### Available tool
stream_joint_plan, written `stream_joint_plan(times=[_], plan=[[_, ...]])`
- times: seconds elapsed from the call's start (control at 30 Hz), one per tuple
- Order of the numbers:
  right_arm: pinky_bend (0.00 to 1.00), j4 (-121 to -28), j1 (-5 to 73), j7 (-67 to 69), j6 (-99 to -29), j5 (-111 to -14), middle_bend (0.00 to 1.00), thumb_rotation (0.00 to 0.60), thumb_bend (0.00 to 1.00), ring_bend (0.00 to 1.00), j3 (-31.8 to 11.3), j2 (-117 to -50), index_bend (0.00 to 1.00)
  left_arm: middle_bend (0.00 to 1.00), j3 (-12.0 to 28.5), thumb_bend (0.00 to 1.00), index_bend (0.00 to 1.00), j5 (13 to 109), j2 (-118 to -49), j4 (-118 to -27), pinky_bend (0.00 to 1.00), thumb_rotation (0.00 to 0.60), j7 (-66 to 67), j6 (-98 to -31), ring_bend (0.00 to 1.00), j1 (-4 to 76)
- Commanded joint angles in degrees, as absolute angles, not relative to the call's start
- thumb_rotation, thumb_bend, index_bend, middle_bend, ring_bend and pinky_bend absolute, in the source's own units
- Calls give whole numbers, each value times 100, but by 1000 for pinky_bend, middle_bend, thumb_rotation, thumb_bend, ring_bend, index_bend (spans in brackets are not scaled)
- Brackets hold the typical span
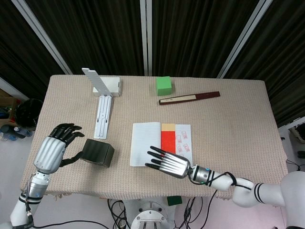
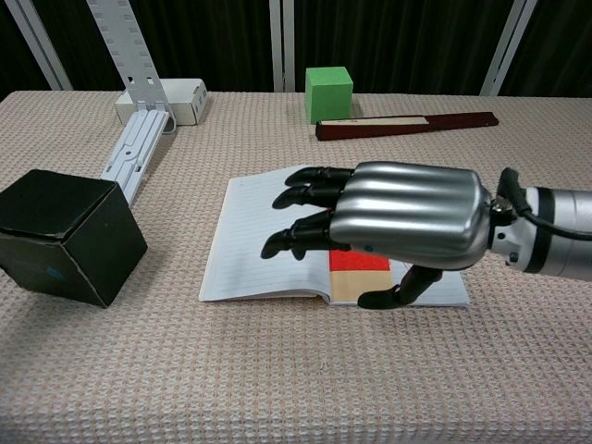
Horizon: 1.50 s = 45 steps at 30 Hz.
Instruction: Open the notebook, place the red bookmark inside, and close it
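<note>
Right hand (image 2: 407, 227), fingers spread and empty, above the open notebook (image 2: 268, 236) and red bookmark (image 2: 361, 263); black box (image 2: 65, 236) at left on the tabletop (image 2: 277, 370).

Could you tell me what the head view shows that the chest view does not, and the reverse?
Only the head view shows the left hand, open, near the black box, and the red bookmark nearly unobstructed. Only the chest view shows the right hand blocking most of the bookmark, its thumb at the notebook's near edge. Both show the open notebook, the green cube and the white stand.
</note>
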<state>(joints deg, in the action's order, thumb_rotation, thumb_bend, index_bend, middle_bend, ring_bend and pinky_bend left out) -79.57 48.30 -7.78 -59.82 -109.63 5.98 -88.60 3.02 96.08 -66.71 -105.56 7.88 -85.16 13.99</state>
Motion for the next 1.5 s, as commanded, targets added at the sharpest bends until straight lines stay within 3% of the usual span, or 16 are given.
stream_joint_plan(times=[0.03,0.37,0.87,0.93,1.1,1.3,1.5], plan=[[0,-7989,4833,-1170,-5644,-10610,199,600,181,9,398,-9212,41,265,294,156,368,9632,-6657,-10572,205,600,804,-8549,192,1378],[0,-7764,4775,-1495,-5382,-9963,74,600,181,0,34,-9824,0,265,269,156,368,9624,-6604,-10533,205,600,715,-8658,192,1282],[0,-7094,4904,-1775,-5198,-9642,60,600,182,0,-170,-10516,0,266,295,156,368,9595,-6640,-10428,205,600,598,-8669,192,1264],[0,-6989,4925,-1746,-5239,-9656,60,600,217,0,-184,-10615,0,266,297,156,368,9589,-6639,-10418,205,600,587,-8670,192,1261],[0,-6686,4967,-1669,-5416,-9755,61,600,462,0,-186,-10825,0,266,281,156,368,9604,-6626,-10404,205,600,572,-8690,192,1238],[0,-6433,4917,-1790,-5621,-9762,66,600,627,0,-195,-11012,0,265,277,156,368,9611,-6631,-10364,205,600,509,-8738,192,1205],[0,-6425,4772,-1927,-5974,-9838,67,600,656,0,-142,-11024,0,266,270,157,368,9640,-6607,-10352,205,600,487,-8767,192,1185]])
